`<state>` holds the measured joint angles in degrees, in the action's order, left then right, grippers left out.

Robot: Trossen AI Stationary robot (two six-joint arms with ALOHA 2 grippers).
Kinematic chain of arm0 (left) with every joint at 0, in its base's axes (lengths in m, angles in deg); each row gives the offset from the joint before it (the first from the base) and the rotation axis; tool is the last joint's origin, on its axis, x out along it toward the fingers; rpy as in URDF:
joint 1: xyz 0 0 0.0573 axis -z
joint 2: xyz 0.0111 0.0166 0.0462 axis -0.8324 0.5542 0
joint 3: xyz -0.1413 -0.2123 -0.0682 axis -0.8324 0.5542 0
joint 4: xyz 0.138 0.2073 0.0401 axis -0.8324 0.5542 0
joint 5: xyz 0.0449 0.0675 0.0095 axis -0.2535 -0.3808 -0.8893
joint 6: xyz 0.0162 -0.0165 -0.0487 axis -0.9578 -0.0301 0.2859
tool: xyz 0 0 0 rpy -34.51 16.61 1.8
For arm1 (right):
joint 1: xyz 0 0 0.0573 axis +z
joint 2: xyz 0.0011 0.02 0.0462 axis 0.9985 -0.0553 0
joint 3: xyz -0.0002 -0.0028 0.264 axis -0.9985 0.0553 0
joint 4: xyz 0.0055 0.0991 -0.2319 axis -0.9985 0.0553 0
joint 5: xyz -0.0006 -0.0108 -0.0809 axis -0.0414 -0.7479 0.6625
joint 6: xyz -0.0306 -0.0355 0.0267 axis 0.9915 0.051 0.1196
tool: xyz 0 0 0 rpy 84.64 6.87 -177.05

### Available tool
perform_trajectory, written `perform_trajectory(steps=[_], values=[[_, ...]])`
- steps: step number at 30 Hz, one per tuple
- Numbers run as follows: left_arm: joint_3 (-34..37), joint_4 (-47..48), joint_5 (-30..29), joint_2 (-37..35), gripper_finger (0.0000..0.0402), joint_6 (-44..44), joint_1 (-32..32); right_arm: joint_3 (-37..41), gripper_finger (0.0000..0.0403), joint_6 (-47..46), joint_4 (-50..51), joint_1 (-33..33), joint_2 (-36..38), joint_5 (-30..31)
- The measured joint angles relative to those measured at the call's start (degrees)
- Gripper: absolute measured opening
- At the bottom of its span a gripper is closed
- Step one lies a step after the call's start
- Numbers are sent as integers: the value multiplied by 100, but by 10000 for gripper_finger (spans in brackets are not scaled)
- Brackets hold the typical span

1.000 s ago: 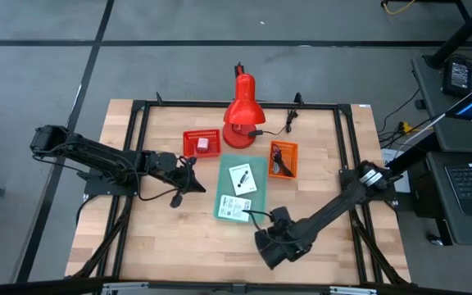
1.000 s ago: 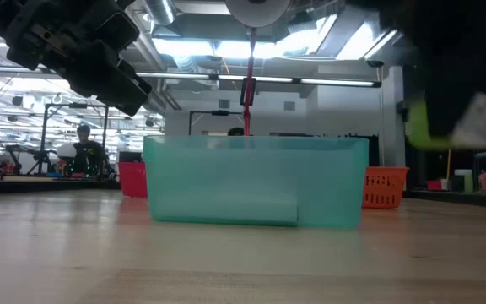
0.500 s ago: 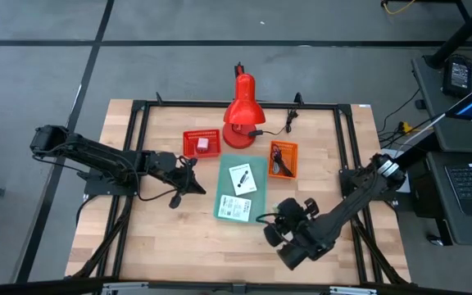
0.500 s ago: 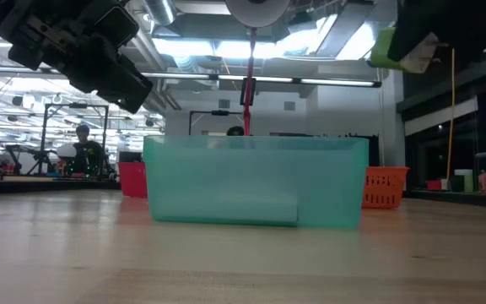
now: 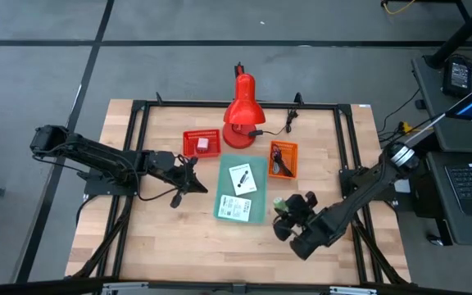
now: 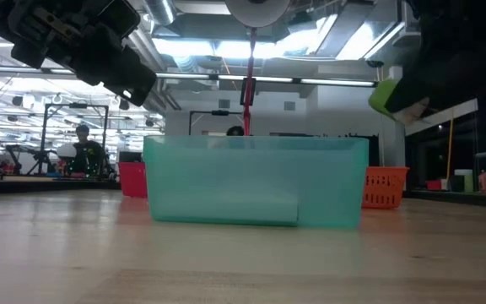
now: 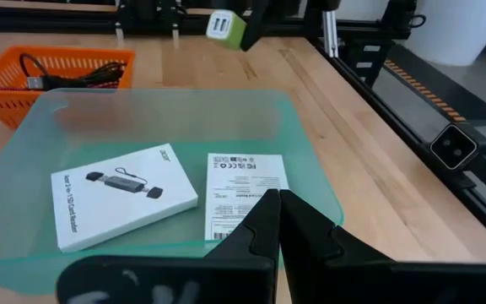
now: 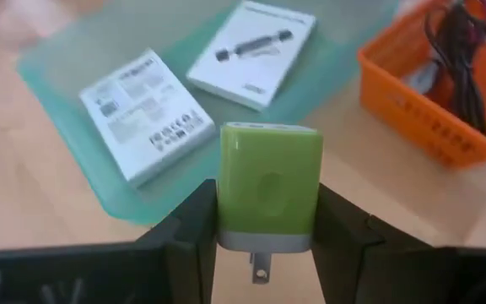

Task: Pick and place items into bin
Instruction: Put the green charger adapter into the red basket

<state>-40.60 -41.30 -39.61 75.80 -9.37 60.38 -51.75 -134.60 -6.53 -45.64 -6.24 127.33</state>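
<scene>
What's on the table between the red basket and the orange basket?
In the high view, the top end of the teal bin sits between the red basket and the orange basket, with the red lamp's base just behind.

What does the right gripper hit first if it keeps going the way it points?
Likely the near rim of the teal bin, ahead of the green block held by the right gripper; depth is uncertain.

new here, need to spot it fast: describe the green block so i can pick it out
Find the teal bin mid-table; beside its right edge hangs the right gripper. The green block is clamped there, the only lime-green thing, with a metal plug prong.
</scene>
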Motion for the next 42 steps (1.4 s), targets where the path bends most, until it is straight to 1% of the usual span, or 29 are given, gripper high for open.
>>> perform_trajectory(steps=[3,8,12,14,17,20,23,28,32,38,40,42], values=[[0,0,-2,0,4,0,-2,559,127,679,-871,-15,359,182],[0,-91,-5,0,4,-198,0,1316,127,2506,-2743,-85,826,654],[2,-334,-7,0,4,-253,0,1721,127,3873,-4145,-246,1019,692],[0,-427,-9,0,4,-256,-1,1814,127,4538,-4783,-348,1019,597],[0,-598,-9,0,4,-256,-1,1875,128,5403,-5456,-526,1018,353],[0,-783,-10,0,4,-256,0,1879,128,6034,-5973,-730,1016,124],[0,-1027,-11,0,4,-294,0,1881,127,6698,-6521,-951,1016,-227],[0,-1418,-10,0,10,-454,-1,1881,128,7382,-6998,-1371,1016,-831],[0,-1427,-9,0,43,-452,-1,1881,127,7620,-7109,-1721,1016,-1336],[0,-1420,-12,0,127,-405,0,1881,127,7950,-7325,-2133,1013,-1958],[0,-1442,-116,0,156,-399,0,1881,127,8075,-7431,-2252,1013,-2169],[0,-1486,-378,0,183,-338,0,1881,126,8186,-7495,-2358,1012,-2330]])
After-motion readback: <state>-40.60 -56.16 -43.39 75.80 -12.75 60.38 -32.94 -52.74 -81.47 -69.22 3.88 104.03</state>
